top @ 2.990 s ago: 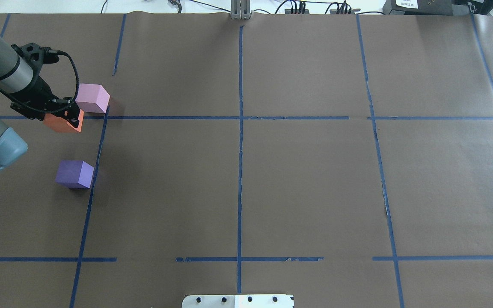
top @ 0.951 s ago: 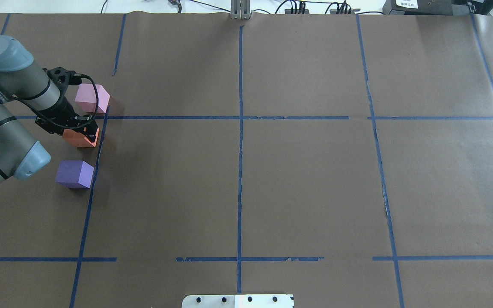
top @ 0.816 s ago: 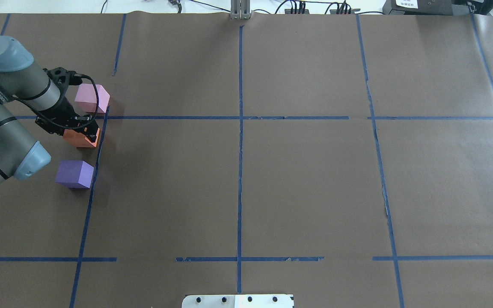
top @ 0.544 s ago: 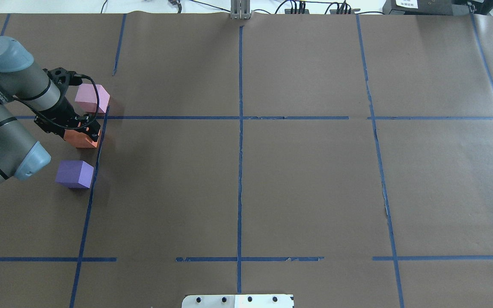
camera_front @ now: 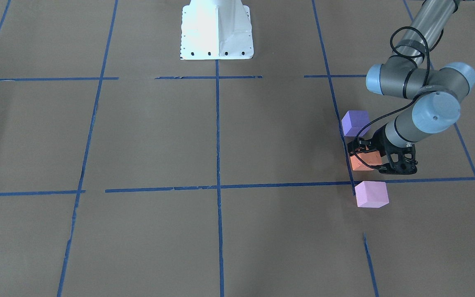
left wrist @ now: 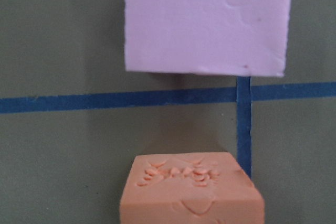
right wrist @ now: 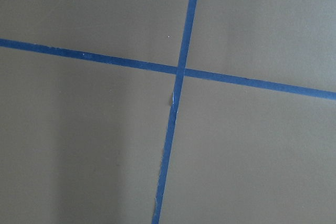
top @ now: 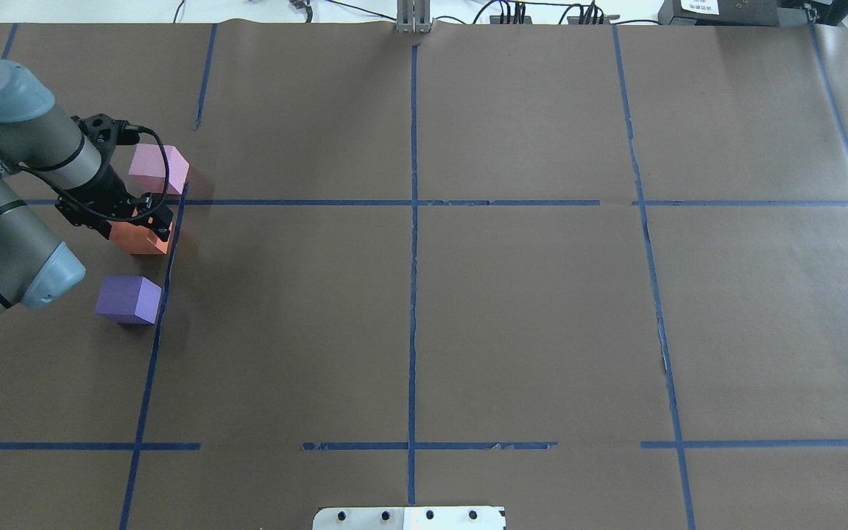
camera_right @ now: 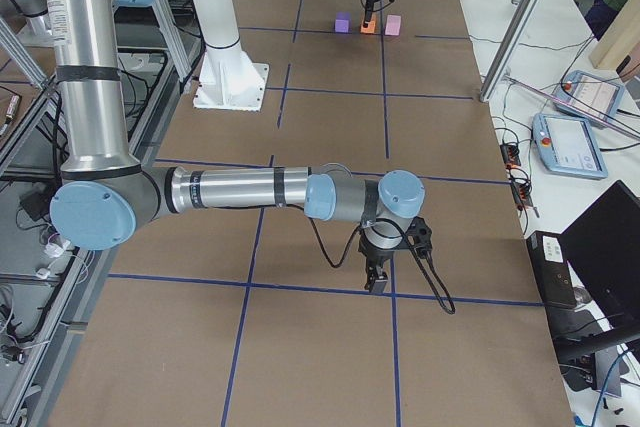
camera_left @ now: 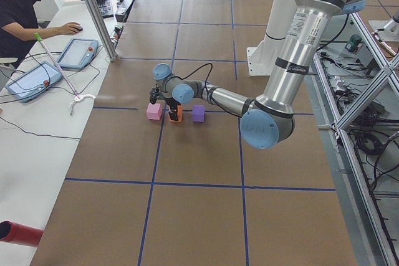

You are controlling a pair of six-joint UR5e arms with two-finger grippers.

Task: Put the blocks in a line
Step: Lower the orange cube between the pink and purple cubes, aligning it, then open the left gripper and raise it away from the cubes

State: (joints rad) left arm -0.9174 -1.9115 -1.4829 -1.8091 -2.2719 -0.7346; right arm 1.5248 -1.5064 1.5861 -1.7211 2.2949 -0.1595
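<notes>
Three blocks stand in a row beside a blue tape line at the table's left: the pink block (top: 155,168) farthest, the orange block (top: 140,240) in the middle, the violet-blue block (top: 126,299) nearest. They do not touch. My left gripper (top: 147,218) is open, its fingers spread just above the orange block (camera_front: 363,161), which rests on the table. The left wrist view shows the orange block (left wrist: 191,192) with dents on its face, and the pink block (left wrist: 207,22) beyond it. My right gripper (camera_right: 378,285) hovers high over a tape crossing far from the blocks. I cannot tell whether it is open.
Brown paper with a blue tape grid (top: 413,202) covers the table. The robot's white base plate (camera_front: 217,29) stands at the near middle edge. Cables and boxes (top: 733,11) lie along the far edge. An operator (camera_left: 25,10) sits at a side desk.
My left gripper carried the orange block down between the pink and violet-blue blocks, set it on the table, let go and has risen slightly. The other two blocks have not moved.
</notes>
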